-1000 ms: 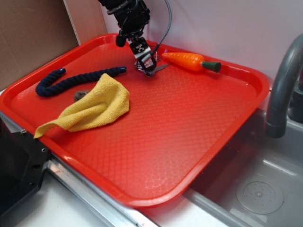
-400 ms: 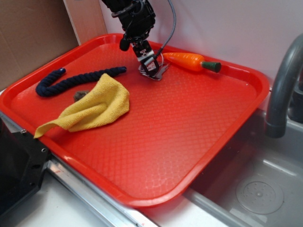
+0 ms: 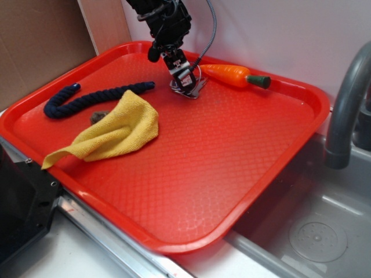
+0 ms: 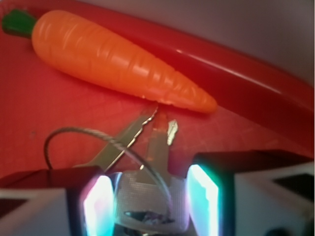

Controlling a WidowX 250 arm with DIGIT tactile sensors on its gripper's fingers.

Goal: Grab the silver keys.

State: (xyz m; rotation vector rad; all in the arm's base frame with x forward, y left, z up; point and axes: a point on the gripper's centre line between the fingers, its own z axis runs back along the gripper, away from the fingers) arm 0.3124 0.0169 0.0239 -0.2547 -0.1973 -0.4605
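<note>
My gripper (image 3: 186, 83) has shifted toward the carrot (image 3: 232, 75) (barely since) and clamps the silver keys (image 4: 147, 147); I'd lift next.

- A red tray (image 3: 232, 174) with a textured floor and raised rim fills most of the exterior view.
- A toy carrot (image 3: 232, 75) lies near the upper rim, green end pointing right.
- The silver keys (image 3: 194, 88) sit just left of the carrot's tip, blades touching the tray.
- A dark blue rope (image 3: 87, 99) stretches across the upper left.
- A yellow cloth (image 3: 113, 130) lies crumpled below the rope, partly covering a small dark object (image 3: 97, 117).
</note>
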